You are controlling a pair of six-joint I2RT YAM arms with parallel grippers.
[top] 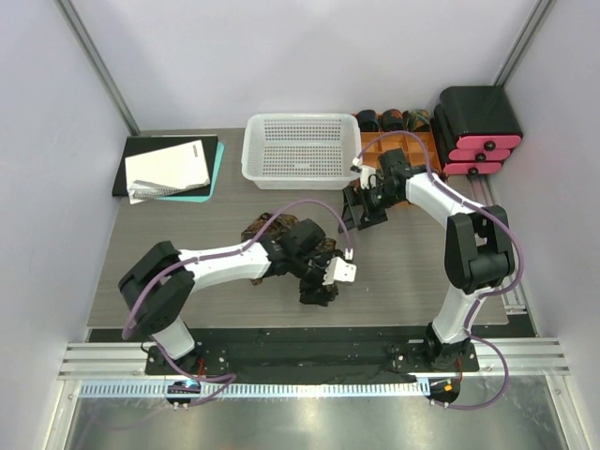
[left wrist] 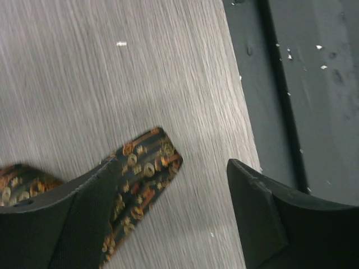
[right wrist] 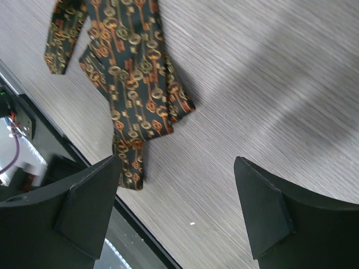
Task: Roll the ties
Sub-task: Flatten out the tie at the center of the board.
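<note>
A dark tie with a brown-gold pattern [top: 270, 228] lies crumpled on the grey table, partly under my left arm. In the left wrist view its narrow end [left wrist: 143, 162] lies flat by the left finger [left wrist: 73, 218]. My left gripper [top: 319, 287] is open and empty just above the table [left wrist: 176, 185], near the front edge. My right gripper [top: 363, 206] is open and empty, hovering right of the tie. In the right wrist view [right wrist: 178, 165] the folded tie [right wrist: 129, 73] lies ahead of the left finger.
A white mesh basket [top: 300, 150] stands at the back centre. An orange tray [top: 412, 142] with rolled ties [top: 392, 119] and a black-and-red drawer unit [top: 478, 127] are at the back right. A notebook [top: 169, 169] lies back left. A black strip [left wrist: 314, 84] runs along the table's front edge.
</note>
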